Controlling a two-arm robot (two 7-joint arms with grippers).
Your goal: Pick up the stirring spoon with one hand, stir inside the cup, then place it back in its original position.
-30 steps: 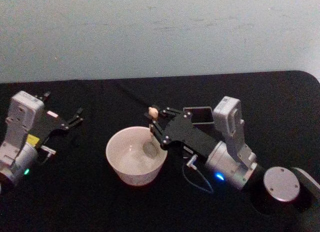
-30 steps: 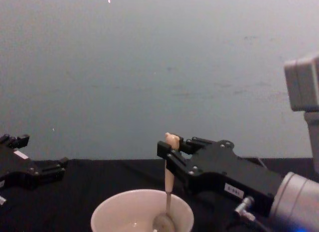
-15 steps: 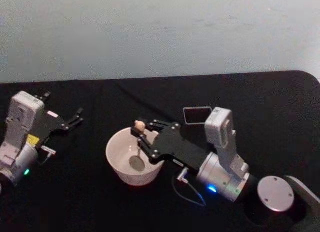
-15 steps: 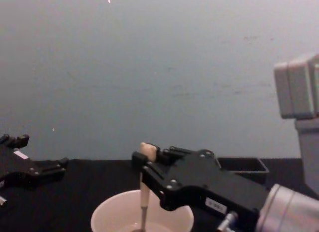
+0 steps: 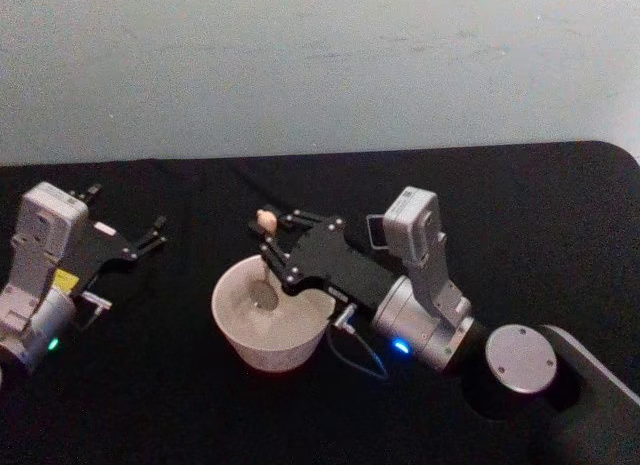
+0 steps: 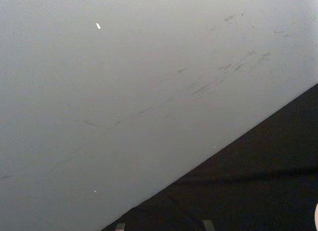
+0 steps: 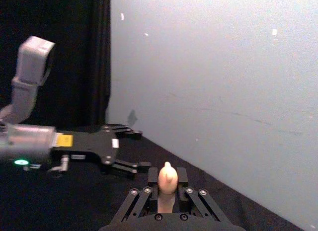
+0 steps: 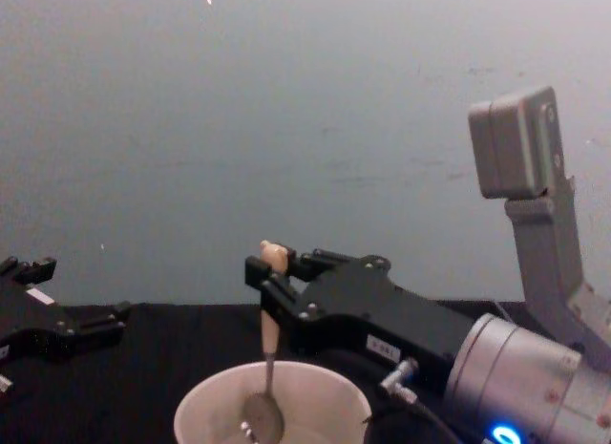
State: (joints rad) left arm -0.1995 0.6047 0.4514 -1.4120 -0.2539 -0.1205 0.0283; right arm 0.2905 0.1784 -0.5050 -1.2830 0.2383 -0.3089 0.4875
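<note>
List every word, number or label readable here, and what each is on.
None can be read.
White label on the right gripper: too blurred.
White sticker on the left gripper: too blurred.
Yellow label on the left arm: too blurred.

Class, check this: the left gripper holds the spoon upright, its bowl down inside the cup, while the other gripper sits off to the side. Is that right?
Not quite. It is the right gripper whose jaws hold the spoon upright, bowl down inside the cup, as the chest view shows. The left gripper sits off to the side.
</note>
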